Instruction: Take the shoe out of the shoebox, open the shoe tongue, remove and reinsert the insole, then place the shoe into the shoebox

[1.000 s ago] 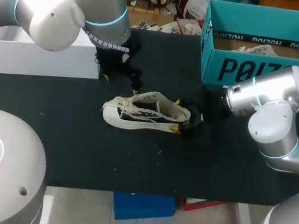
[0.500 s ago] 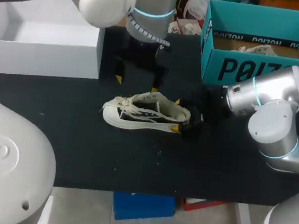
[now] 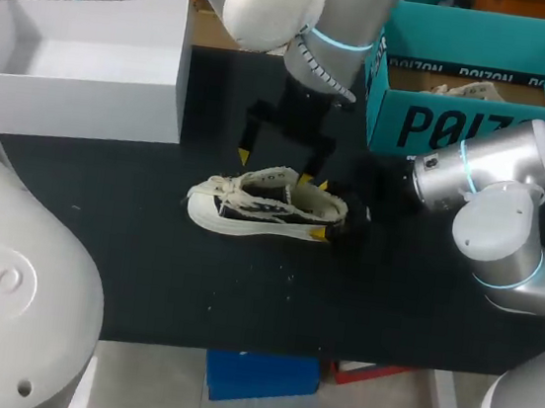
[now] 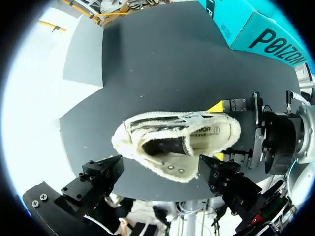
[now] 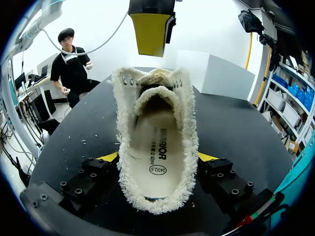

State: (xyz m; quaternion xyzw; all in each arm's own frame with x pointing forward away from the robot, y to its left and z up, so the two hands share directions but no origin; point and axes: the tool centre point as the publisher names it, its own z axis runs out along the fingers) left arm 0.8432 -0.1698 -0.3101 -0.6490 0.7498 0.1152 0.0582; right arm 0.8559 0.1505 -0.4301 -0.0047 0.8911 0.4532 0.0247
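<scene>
Shoe sits on the bench, out of the shoebox and apart from it. My right jaws are clenched on its heel from both sides; my left jaws hang released above it. I judge that opening the tongue is in hand, with the insole lying inside. Next I would lower the left jaws, pinch the tongue and draw it toward the toe while the right braces.
</scene>
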